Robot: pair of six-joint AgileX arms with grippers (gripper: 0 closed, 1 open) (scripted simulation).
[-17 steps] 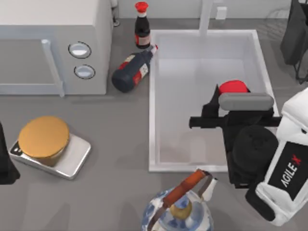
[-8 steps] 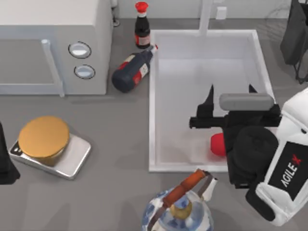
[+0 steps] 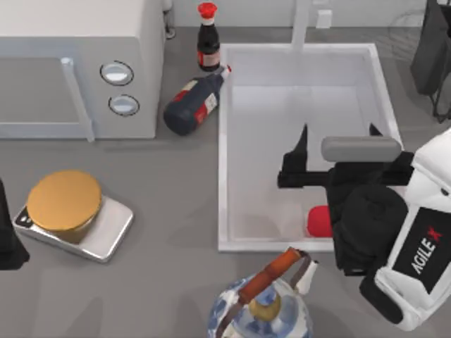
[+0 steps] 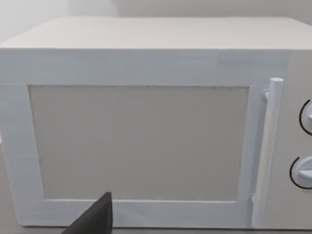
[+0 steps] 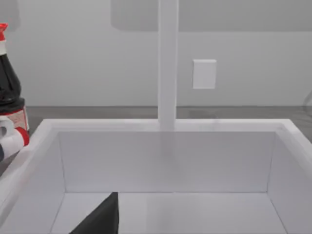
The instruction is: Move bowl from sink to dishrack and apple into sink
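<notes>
The apple (image 3: pixel 319 222), small and bright red, lies on the bottom of the white sink (image 3: pixel 224 141) near its front wall, half hidden under my right arm. My right gripper (image 3: pixel 338 132) hovers above the sink's middle right, fingers spread open with nothing between them; one dark finger (image 5: pixel 100 217) shows over the basin (image 5: pixel 165 161). Thin pale wires of the dishrack (image 3: pixel 403 28) show at the far right corner. The bowl is out of view. My left gripper (image 4: pixel 92 222) is parked at the table's left edge, facing the microwave, and holds nothing.
A microwave (image 3: pixel 77 63) fills the back left. An upright dark bottle (image 3: pixel 206 39) and a toppled one (image 3: pixel 196 104) sit left of the sink. A scale with an orange disc (image 3: pixel 67 204) is front left, a blue-and-white kettle (image 3: pixel 261 310) in front of the sink, a faucet (image 3: pixel 301 21) behind it.
The right gripper opened and let go of the apple, which fell into the sink and rolled toward its front wall. The left arm stayed still.
</notes>
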